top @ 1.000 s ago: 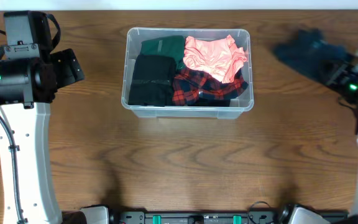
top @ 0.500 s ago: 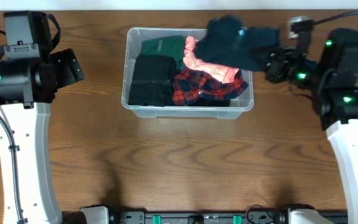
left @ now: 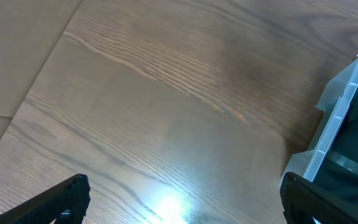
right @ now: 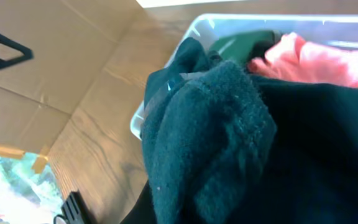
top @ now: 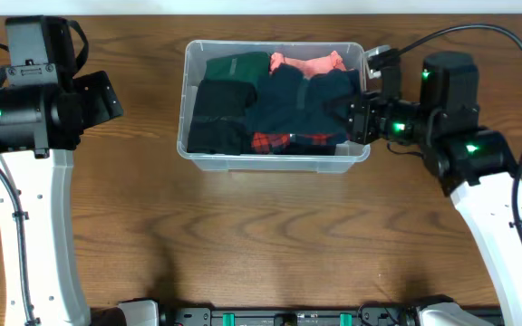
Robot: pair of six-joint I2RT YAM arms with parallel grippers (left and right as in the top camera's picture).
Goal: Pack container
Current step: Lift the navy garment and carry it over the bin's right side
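Observation:
The clear container (top: 275,159) stands at the back middle of the table. Inside lie a green garment (top: 234,65), a black one (top: 216,113), a pink one (top: 311,63) and a red plaid one (top: 288,140). My right gripper (top: 356,118) is at the tub's right rim, shut on a dark teal fleece garment (top: 302,100) that drapes over the pink and plaid clothes. In the right wrist view the fleece (right: 216,137) hides the fingers, with the pink garment (right: 316,59) and the tub rim (right: 229,22) beyond. My left gripper (left: 194,205) hangs open and empty over bare wood left of the container (left: 347,99).
The wooden table (top: 261,244) runs in front of the tub. The left arm (top: 34,109) stands at the left edge and the right arm (top: 488,181) reaches in from the right. Brown cardboard (right: 48,68) lies past the table's edge.
My right gripper has carried the dark teal fleece from the far right of the table leftward over the tub, where it now covers the pink and plaid clothes. The left arm has stayed still.

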